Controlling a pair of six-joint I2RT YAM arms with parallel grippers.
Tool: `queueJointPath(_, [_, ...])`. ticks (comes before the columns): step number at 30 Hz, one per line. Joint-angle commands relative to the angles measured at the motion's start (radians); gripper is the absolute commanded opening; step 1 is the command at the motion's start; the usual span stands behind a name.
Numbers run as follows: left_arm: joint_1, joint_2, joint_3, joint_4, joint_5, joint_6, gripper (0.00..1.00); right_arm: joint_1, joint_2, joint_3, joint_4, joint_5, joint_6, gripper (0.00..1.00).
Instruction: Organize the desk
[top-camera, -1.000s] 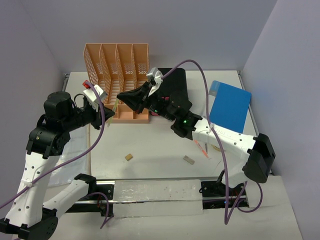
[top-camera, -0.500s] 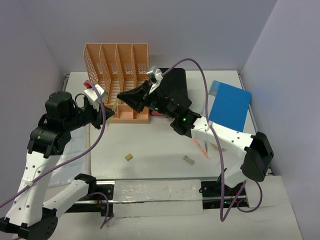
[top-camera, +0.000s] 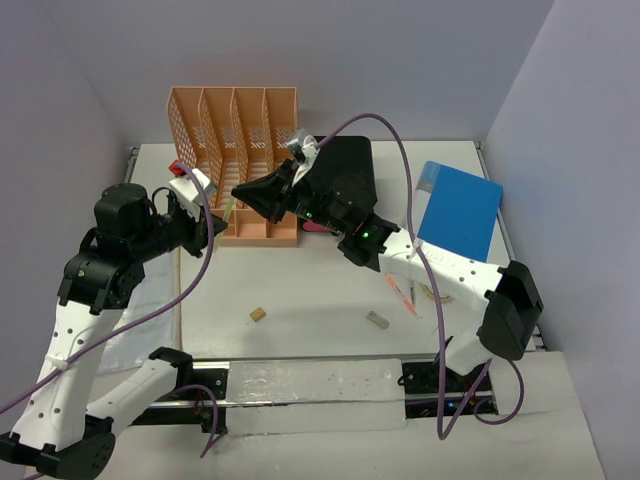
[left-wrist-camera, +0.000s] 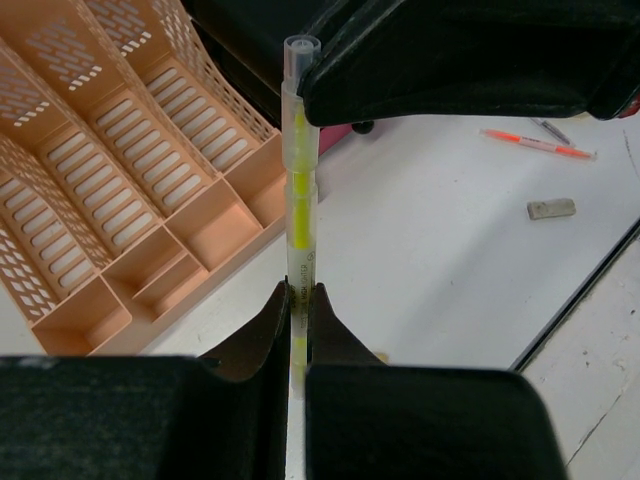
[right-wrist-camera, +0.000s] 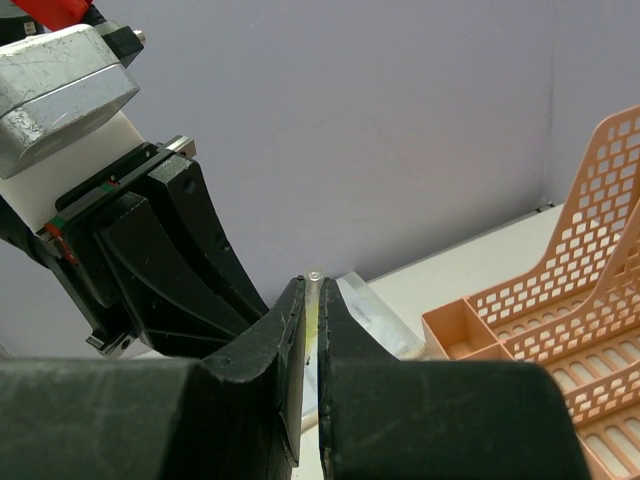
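**Operator:** State of each pincer?

**Technician:** The left gripper (left-wrist-camera: 300, 296) is clamped on the lower barrel of the yellow pen (left-wrist-camera: 300, 180). The right gripper (right-wrist-camera: 312, 292) is clamped on the opposite end.

**Operator:** Pen axis?

**Technician:** It runs straight out from the left fingertips into the right fingertips. The left gripper is nearer the desk.

**Operator:** Location of the desk?

**Technician:** The desk (top-camera: 320, 290) lies below both pincers, and the pen is apart from it. The file rack (left-wrist-camera: 130, 200) sits below the left gripper and ahead of it. In my judgement, one pincer must release before the pen can be placed.
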Motion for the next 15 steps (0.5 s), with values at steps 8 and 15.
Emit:
queueJointPath(8, [-0.002,-0.019,-0.011,0.135,-0.024,-0.015,0.0,0.0,0.025,0.024,-0.03,-0.048,0.014,0.25])
queueJointPath(15, [-0.002,-0.026,-0.026,0.132,-0.024,-0.009,0.0,0.0,0.03,0.027,-0.018,-0.042,0.026,0.51])
